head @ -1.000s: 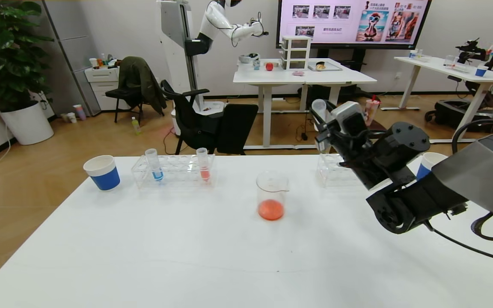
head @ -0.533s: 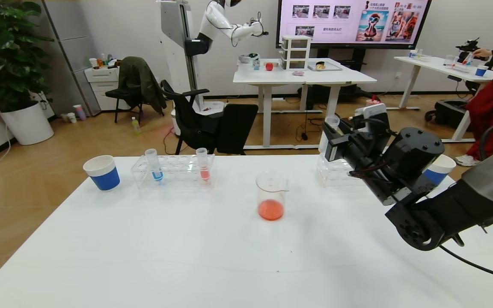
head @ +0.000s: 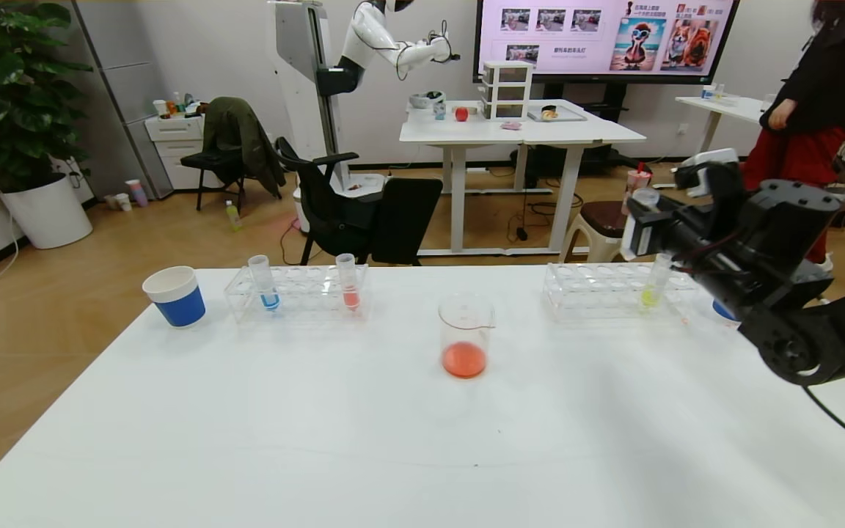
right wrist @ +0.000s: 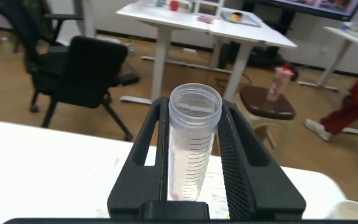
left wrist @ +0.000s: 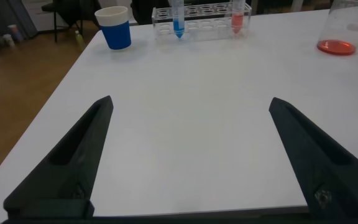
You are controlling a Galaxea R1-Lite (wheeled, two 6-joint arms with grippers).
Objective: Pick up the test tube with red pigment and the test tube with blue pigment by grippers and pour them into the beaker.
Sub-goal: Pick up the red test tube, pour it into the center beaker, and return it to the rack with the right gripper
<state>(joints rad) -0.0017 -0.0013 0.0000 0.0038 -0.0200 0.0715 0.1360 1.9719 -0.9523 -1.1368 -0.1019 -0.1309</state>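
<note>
My right gripper (head: 637,214) is shut on the test tube with red pigment (head: 645,197), held upright above the right end of the right-hand rack (head: 595,290). In the right wrist view the tube (right wrist: 191,149) sits between the fingers, almost empty with a faint red trace at its bottom. The beaker (head: 466,334) stands mid-table with red-orange liquid in it. The test tube with blue pigment (head: 265,281) stands in the left rack (head: 305,293); it also shows in the left wrist view (left wrist: 178,17). My left gripper (left wrist: 191,106) is open and empty, low over the table's near side.
A salmon-orange tube (head: 349,281) stands in the left rack, a yellow-green tube (head: 653,282) in the right rack. A blue-and-white cup (head: 175,295) stands far left; another (head: 721,309) is partly hidden behind my right arm. A person (head: 811,95) stands at the back right.
My right arm has swung to the right with the tube, from the right rack's left end to over its right end, uncovering the yellow-green tube. The person at the back right has moved further into view.
</note>
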